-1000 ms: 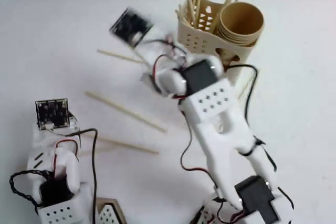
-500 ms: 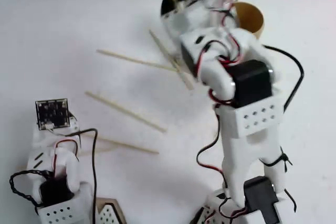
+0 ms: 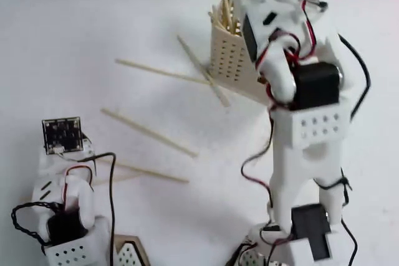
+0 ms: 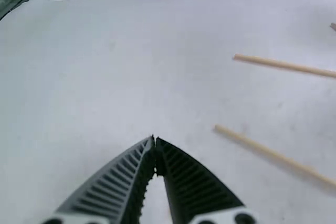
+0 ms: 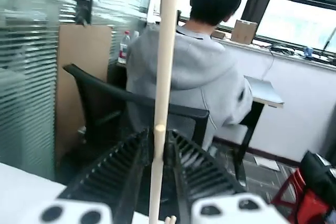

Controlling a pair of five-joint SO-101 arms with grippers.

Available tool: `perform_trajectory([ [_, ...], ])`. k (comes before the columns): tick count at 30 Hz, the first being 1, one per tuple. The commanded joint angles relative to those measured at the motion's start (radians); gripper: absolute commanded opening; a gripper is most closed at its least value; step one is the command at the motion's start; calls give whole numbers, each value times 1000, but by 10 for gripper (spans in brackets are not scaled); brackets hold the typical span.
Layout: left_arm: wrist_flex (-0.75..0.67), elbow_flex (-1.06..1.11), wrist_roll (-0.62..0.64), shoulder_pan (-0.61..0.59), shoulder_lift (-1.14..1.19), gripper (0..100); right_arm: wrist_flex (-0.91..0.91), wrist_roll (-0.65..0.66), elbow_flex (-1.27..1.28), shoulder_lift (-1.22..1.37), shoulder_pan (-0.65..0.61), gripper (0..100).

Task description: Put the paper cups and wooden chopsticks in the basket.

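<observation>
The cream perforated basket (image 3: 229, 57) stands at the back of the table with several wooden chopsticks (image 3: 223, 7) upright in it. My right arm (image 3: 299, 85) rises over its right part and hides what is there. My right gripper (image 5: 156, 136) is shut on a wooden chopstick (image 5: 164, 72), held upright. One chopstick (image 3: 202, 71) lies slanted against the basket's left side. Four more chopsticks (image 3: 148, 132) lie loose on the table. My left gripper (image 4: 155, 142) is shut on nothing, low over bare table, with two chopsticks (image 4: 273, 153) off to its side.
My left arm (image 3: 62, 207) sits at the front left corner of the white table (image 3: 75, 35). Black cables (image 3: 349, 73) hang along the right arm. A person on a chair (image 5: 194, 85) is in the room behind.
My right arm swung up from the table left of the basket to above it, carrying a chopstick. A chopstick now leans against the basket's left side. The left arm kept still.
</observation>
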Motion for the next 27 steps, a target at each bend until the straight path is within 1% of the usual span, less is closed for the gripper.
perform_trajectory([
  [1, -25, -6, -9, -2, -10, 27, -48, -12, -38, 58, 38, 18],
  [8, -26, -6, -9, -2, -10, 27, -51, -12, -37, 217, 90, 18],
  [13, -26, -6, -9, -2, -10, 27, -39, -12, -37, 298, 99, 25],
  [17, -26, -6, -9, -2, -10, 27, 7, -12, -44, 312, 96, 131],
  [19, -26, -6, -9, -2, -10, 27, 38, -12, -46, 289, 93, 161],
  [21, -26, -6, -9, -2, -10, 27, 88, -9, -44, 242, 91, 152],
  [27, -26, -6, -9, -2, -10, 27, 305, -3, -38, 91, 59, 29],
])
